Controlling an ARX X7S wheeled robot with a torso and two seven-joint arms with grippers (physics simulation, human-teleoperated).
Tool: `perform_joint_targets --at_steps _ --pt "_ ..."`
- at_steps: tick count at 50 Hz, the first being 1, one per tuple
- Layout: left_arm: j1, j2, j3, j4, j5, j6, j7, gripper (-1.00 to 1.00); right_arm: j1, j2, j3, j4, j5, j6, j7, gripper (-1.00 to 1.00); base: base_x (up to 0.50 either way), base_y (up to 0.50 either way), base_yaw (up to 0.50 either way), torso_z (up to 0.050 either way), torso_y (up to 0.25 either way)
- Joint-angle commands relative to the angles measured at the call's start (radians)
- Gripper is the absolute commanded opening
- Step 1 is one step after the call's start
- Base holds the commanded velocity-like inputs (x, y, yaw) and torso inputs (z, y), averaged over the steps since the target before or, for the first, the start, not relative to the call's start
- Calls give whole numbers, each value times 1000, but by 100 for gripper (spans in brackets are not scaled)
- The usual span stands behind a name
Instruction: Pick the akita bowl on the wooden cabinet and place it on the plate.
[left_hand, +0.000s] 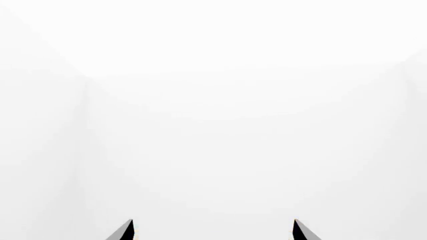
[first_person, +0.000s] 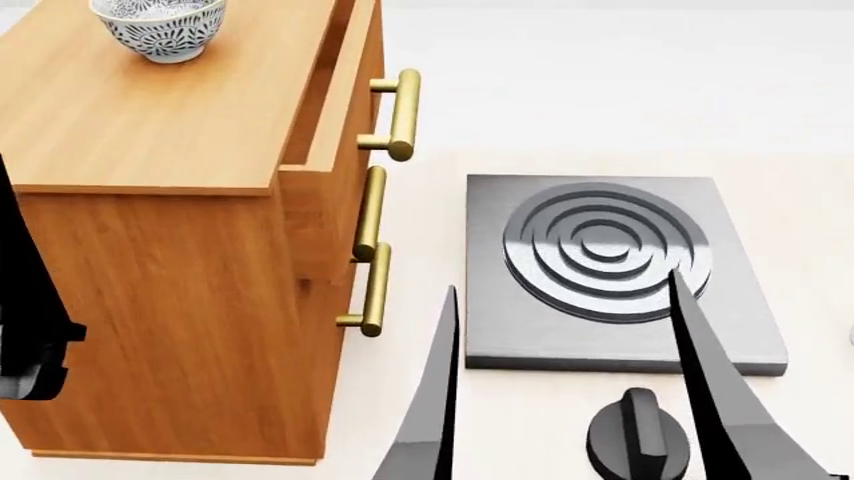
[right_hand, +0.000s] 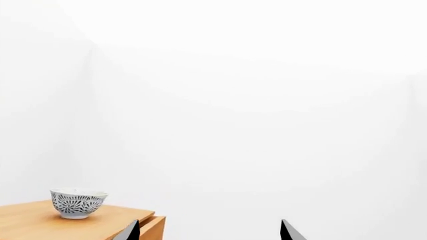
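The akita bowl (first_person: 158, 25), white with a dark blue leaf pattern, stands upright at the far end of the wooden cabinet's top (first_person: 147, 110). In the right wrist view the bowl (right_hand: 78, 202) shows on the cabinet (right_hand: 40, 220), well ahead and to one side of the jaws. My right gripper (first_person: 563, 282) is open and empty, raised beside the cabinet over the stove; its fingers (right_hand: 209, 222) stand wide apart. My left gripper (left_hand: 213, 221) is open too, facing only white wall. The plate is out of view.
A dark grey stove slab (first_person: 614, 270) with ringed burner lies on the pale table right of the cabinet, a black knob (first_person: 638, 432) in front of it. Brass handles (first_person: 398, 115) jut from the cabinet; the top drawer stands slightly pulled out. A black part of my left arm (first_person: 27, 330) shows at the cabinet's left.
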Motion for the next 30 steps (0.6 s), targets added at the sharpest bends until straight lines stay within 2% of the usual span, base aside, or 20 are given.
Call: perform_joint_targets --at_steps 1,4,5,6,9,12,14,22,30 --pt "-218 -84 151 -11 -189 71 -162 100 12 4 -14 -6 -3 4 22 100 0 0 0 0 0" --pt "-229 -95 124 -35 -228 126 -108 100 18 8 -21 -7 -3 4 27 100 0 0 0 0 0" --pt "-236 -92 115 -48 -246 167 -16 100 21 10 -23 -9 -3 5 31 100 0 0 0 0 0" --pt "-252 -90 115 -50 -243 154 -6 100 23 12 -26 -10 -2 3 34 100 0 0 0 0 0" --pt "-311 -82 118 -50 -290 101 -43 100 29 16 -32 -9 2 -3 40 100 0 0 0 0 0" --pt "-352 -79 112 -63 -368 101 -1 100 36 21 -39 -9 7 -5 50 100 0 0 0 0 0" --pt "-387 -75 118 -64 -381 59 -31 100 44 26 -48 -13 7 -6 58 100 0 0 0 0 0" --pt "-411 -64 115 -103 -385 52 7 100 71 51 -99 -15 -24 -41 80 100 16 0 0 0 0" --pt "-417 -59 113 -107 -392 51 8 100 122 75 -165 -11 -10 -63 118 100 382 0 0 0 0"
